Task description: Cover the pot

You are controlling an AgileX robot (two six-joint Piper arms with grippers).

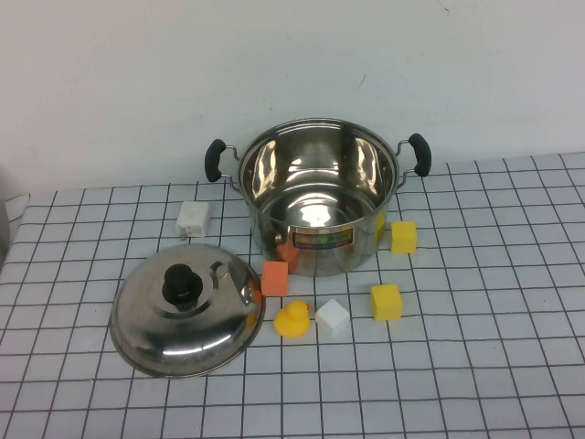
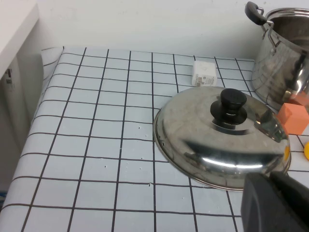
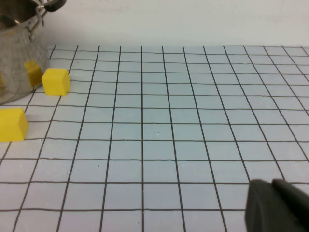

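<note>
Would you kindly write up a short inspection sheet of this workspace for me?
Surface: white gridded cloth.
Job's things: pot open and upright; lid on the cloth beside it, knob up.
Clutter: two yellow blocks, orange block, white block, duck, white adapter.
End effectors: left near the lid; right over bare cloth.
Cables: nothing seen.
Surroundings: white wall.

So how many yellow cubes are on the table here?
2: one yellow cube beside the pot on its right, another nearer the camera, right of the white cube. More could hide behind the pot. Neither claw appears in the high view.
</note>
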